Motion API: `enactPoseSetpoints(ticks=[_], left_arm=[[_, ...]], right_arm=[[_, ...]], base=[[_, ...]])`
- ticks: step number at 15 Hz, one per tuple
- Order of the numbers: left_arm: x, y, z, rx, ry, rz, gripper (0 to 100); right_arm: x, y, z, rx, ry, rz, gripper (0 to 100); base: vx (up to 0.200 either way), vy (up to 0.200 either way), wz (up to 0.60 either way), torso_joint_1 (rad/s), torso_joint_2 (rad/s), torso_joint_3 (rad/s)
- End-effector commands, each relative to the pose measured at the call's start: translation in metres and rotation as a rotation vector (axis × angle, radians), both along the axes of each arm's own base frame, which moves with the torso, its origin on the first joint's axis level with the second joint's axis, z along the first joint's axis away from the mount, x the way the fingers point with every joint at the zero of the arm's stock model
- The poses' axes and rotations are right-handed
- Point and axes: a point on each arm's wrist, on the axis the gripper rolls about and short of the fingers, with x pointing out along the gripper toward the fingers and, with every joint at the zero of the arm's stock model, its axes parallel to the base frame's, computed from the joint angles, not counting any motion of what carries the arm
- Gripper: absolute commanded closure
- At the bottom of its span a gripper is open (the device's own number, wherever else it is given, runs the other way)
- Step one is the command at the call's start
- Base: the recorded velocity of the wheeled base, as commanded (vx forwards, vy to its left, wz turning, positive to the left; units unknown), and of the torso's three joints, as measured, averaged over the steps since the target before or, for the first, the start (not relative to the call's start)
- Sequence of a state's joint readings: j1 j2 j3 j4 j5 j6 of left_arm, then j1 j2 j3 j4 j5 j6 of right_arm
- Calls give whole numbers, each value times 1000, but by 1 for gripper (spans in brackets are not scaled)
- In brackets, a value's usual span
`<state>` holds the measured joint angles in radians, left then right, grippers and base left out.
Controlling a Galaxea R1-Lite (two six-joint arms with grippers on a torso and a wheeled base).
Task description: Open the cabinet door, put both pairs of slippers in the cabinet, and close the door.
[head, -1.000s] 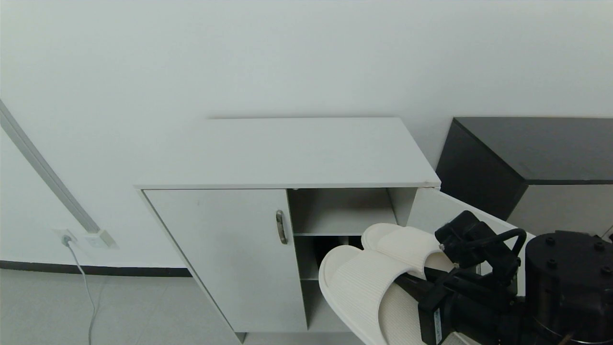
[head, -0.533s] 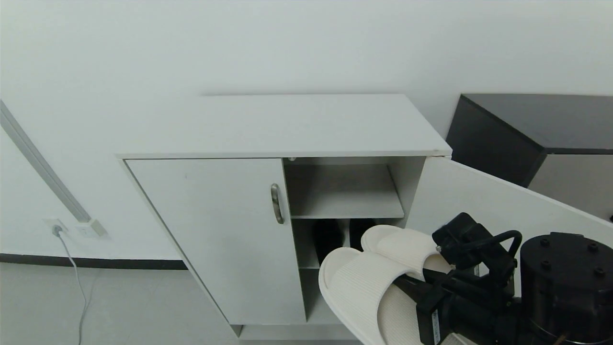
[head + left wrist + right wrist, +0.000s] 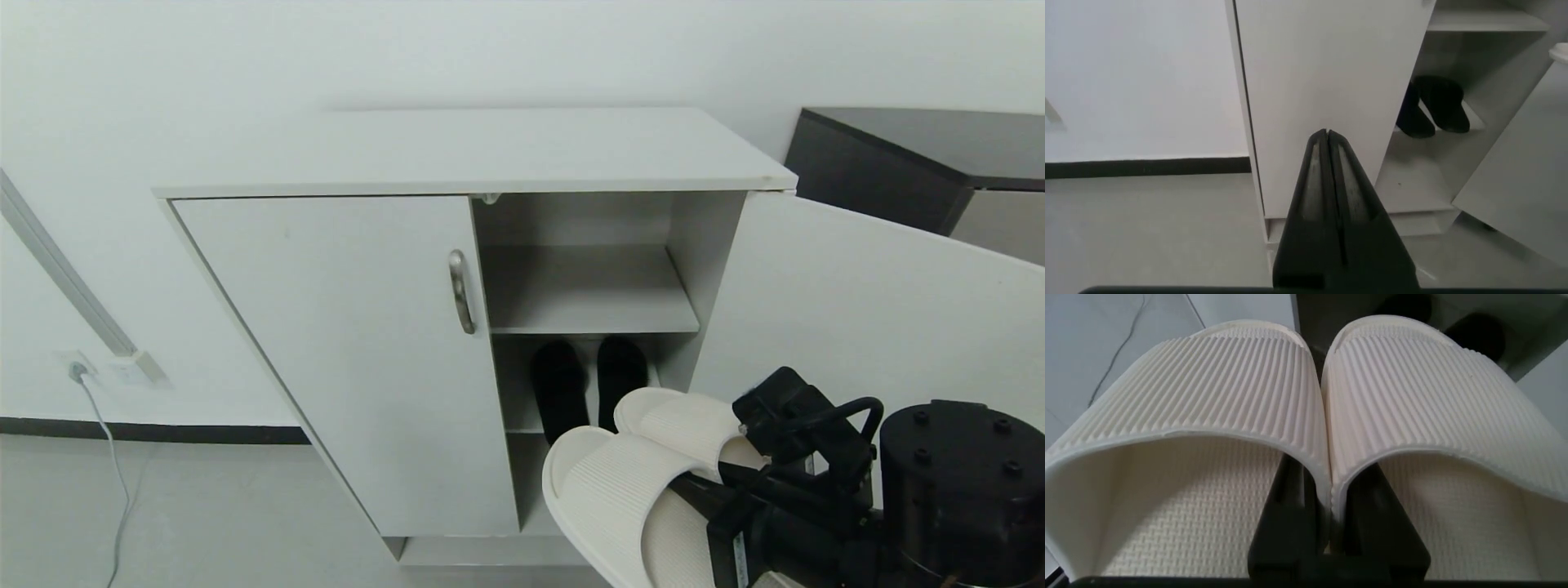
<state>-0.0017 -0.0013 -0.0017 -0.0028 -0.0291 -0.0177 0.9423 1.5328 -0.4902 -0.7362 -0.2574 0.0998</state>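
The right pincer (image 3: 700,490) pinches the white slippers (image 3: 620,490) together, just before the cabinet's (image 3: 457,147) open right half. The black slippers (image 3: 588,384) stand inside, on its middle shelf. The left pincer (image 3: 1327,155), pressed together, is low before the cabinet's closed left door (image 3: 343,351).

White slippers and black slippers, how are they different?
The white slippers are pale and ribbed, while the black slippers are dark. The white slippers are held up in the air by the robot's right fingers, outside the cabinet. The black slippers lie flat on a shelf inside it. Both are pairs, set side by side.
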Motion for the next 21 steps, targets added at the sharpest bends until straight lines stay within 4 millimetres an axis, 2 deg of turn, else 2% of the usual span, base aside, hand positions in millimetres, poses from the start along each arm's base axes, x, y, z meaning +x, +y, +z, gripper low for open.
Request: enactPoseSetpoints(ticks=[1,8,13,15,16,19,20,21], left_arm=[[0,0,0,-2,1,0,100],[0,0,0,-1,1,0,100],[0,0,0,-1,1,0,100],[0,0,0,1,1,0,100],[0,0,0,1,1,0,100],[0,0,0,1,1,0,100],[0,0,0,1,1,0,100],[0,0,0,-1,1,0,100]], right_arm=[[0,1,-1,-3,2,2,100],[-1,2,-2,-7,5,9,100],[-1,5,-4,1,-1,16,100],[-1,12,-7,-11,-22,36,100],[0,19,-7,-14,-43,25,100],[25,90,-1,36,-84,-227,100],[25,90,-1,36,-84,-227,100],[40,116,7,53,-66,-328,100]], base=[[0,0,0,-90,442,344],[0,0,0,-39,408,368],[0,0,0,1,44,36],[0,0,0,0,0,0],[0,0,0,0,0,0],[0,0,0,0,0,0],[0,0,0,0,0,0],[0,0,0,0,0,0]])
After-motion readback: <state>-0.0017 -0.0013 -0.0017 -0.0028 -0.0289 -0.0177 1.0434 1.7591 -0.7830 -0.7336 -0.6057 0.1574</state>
